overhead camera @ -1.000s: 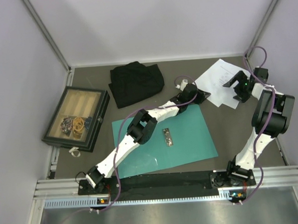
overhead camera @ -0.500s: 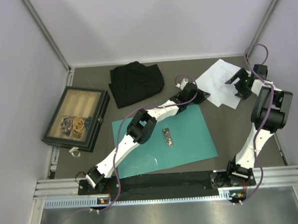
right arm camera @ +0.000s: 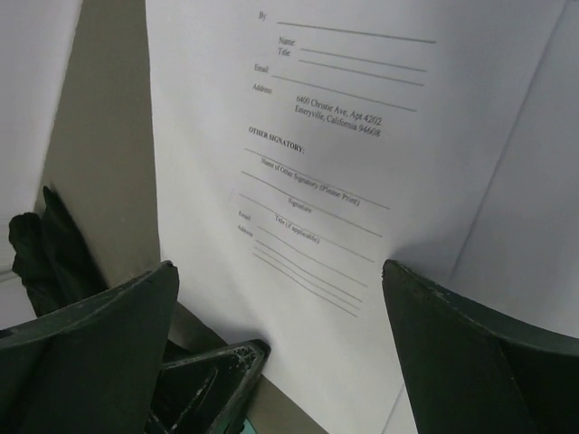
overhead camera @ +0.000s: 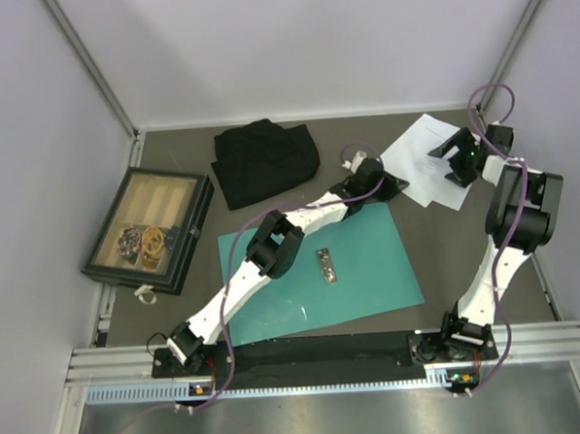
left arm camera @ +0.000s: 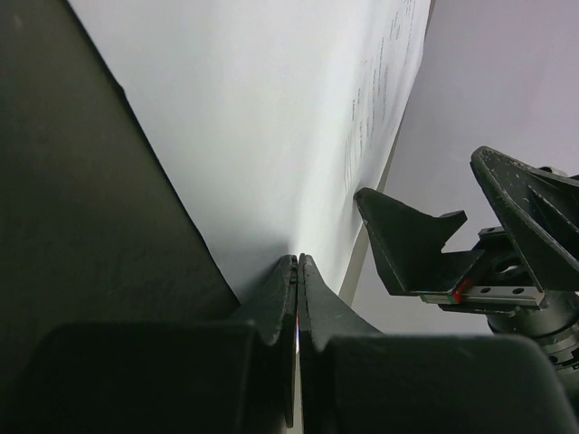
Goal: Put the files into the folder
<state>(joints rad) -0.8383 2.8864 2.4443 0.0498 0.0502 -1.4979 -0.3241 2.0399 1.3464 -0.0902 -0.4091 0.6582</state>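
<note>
White files [overhead camera: 418,160] beyond open teal folder [overhead camera: 371,271]

A dark grey surface [overhead camera: 448,257] carries a teal folder [overhead camera: 371,271] lying flat at near centre; a crumpled black cloth [overhead camera: 268,160] lies behind it. A dark-framed wooden tray [overhead camera: 171,174] lies at left; the white files [overhead camera: 418,162] lie far right.

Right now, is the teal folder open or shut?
Open: the teal folder lies spread flat as one wide sheet, and the metal clip on its inner face is exposed near the middle.

Left hand [overhead camera: 396,184] blocks files [overhead camera: 421,158] near-left edge; bare table [overhead camera: 449,249] right of folder [overhead camera: 370,261].
</note>
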